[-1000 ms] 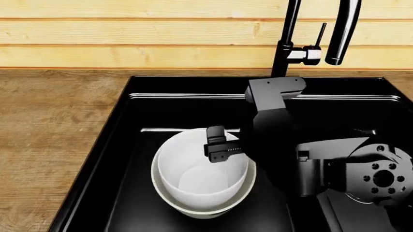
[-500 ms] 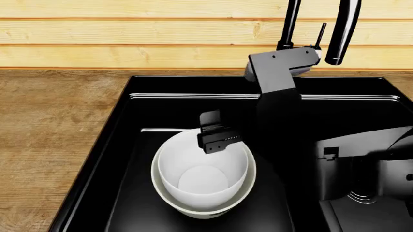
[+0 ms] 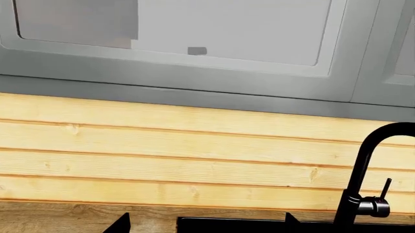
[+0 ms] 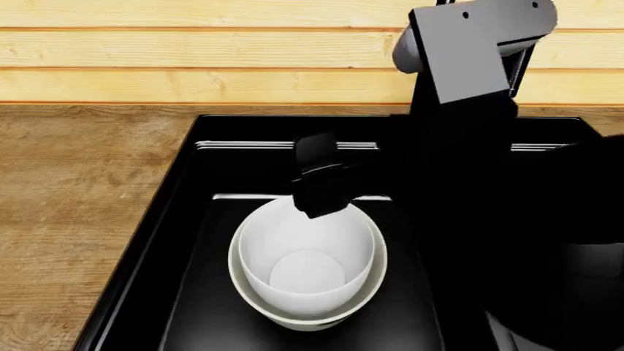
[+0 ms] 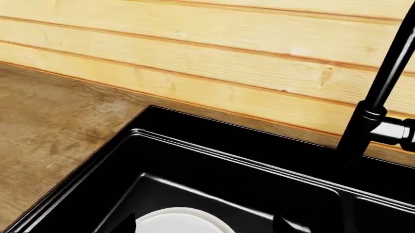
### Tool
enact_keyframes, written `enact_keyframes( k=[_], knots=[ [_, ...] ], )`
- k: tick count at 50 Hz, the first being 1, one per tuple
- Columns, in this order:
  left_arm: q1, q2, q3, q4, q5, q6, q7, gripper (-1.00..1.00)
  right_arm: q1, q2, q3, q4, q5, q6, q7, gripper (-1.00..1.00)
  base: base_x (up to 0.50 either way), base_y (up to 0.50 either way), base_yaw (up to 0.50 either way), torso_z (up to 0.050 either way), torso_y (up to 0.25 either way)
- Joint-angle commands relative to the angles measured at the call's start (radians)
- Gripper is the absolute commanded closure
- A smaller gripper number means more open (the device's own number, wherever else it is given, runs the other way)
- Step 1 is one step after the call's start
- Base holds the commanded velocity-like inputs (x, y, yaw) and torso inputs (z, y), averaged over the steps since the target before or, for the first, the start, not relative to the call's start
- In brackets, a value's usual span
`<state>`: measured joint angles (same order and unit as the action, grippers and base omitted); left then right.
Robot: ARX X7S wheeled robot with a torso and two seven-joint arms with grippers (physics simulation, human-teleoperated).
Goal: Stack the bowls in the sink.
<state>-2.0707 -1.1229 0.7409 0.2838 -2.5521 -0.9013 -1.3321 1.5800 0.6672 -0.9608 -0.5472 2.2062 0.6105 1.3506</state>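
The white bowl (image 4: 307,252) sits nested inside the cream bowl (image 4: 292,311), at lower centre of the head view, in the left basin of the sink (image 4: 185,175). Judged from this, the stack is made; the step in hand is clearing the arm from the basin.

Right pincer (image 4: 320,183): above the far rim of the bowls, at centre of the head view, holding nothing. How far it stands open cannot be told: the head view shows one dark block, and the right wrist view shows only two finger tips (image 5: 126,224) at its lower edge, set apart, with the white bowl's rim between them.

Left pincer: not seen in the head view. The left wrist view shows two dark tips at its lower edge; opening cannot be told. It faces the wood wall (image 3: 194,155) and the faucet (image 3: 363,170).

Next move: a straight lift of the right arm, clear of the bowl rims and of the faucet close by.
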Motion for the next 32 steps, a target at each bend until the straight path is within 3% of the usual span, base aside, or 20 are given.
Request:
enact_keyframes(
  k=[1, 19, 32],
  knots=[
    [-0.006, -0.001, 0.001, -0.001, -0.008, -0.004, -0.003, -1.00, 0.087, 0.012, 0.054, -0.051, 0.060, -0.028, 0.044, -1.00, 0.00, 0.00, 0.00, 0.000, 0.000],
    [-0.010, -0.007, -0.002, -0.001, -0.014, -0.009, 0.001, -1.00, 0.237, 0.039, 0.120, -0.083, 0.145, -0.052, 0.096, -1.00, 0.00, 0.00, 0.00, 0.000, 0.000],
    [-0.009, 0.006, 0.004, 0.000, -0.014, -0.011, 0.001, -1.00, 0.253, 0.083, 0.146, -0.129, 0.151, -0.079, 0.109, -1.00, 0.00, 0.00, 0.00, 0.000, 0.000]
  ],
)
